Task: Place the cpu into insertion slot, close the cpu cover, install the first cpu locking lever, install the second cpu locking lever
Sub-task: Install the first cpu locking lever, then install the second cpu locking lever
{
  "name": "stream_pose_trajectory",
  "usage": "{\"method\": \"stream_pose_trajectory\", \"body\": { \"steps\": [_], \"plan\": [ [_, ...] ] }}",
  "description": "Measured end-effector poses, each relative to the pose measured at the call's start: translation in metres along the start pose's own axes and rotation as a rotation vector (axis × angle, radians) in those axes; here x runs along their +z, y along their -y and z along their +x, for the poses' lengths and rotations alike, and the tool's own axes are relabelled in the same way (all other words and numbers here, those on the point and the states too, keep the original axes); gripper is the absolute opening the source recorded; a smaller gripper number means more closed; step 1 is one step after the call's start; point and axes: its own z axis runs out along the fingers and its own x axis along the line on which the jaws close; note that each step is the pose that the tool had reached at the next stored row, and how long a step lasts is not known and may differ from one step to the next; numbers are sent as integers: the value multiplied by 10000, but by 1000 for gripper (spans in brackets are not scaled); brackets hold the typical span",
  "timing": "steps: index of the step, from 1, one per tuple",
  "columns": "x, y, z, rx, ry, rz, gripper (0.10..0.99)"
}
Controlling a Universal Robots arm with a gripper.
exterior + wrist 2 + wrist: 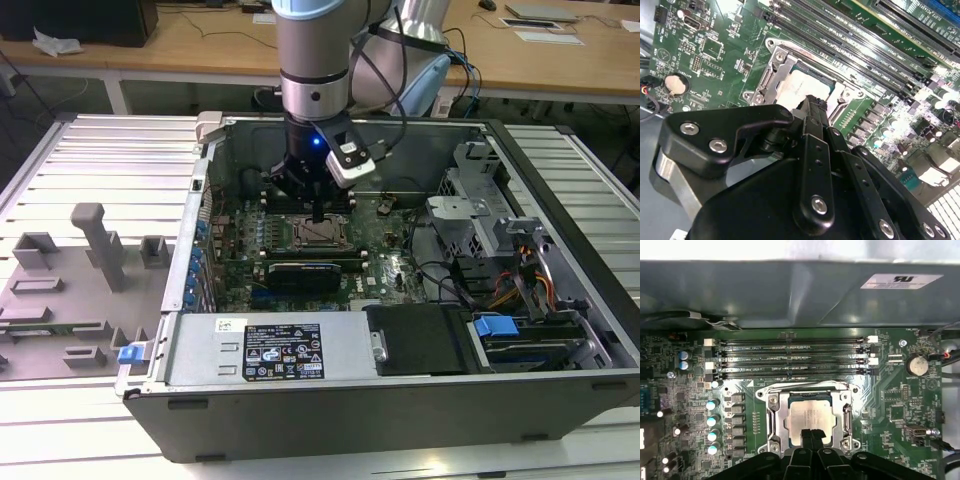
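My gripper (811, 434), fingers pressed together and holding nothing, hovers above the one cpu (807, 415) seated under the one closed cpu cover (774, 412).

I see the cpu (808, 416) seated in the socket, the cover (809, 399) closed flat around it. My claw (812, 436) sits with fingertips together, over the cpu's near edge. Four memory slots (790, 357) lie just beyond.
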Motion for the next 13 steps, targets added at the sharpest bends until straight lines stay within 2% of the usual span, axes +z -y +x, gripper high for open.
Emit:
{"method": "stream_pose_trajectory", "body": {
  "steps": [13],
  "plan": [
    [-24,0,-2,-1,-1,4,106]
  ]
}}
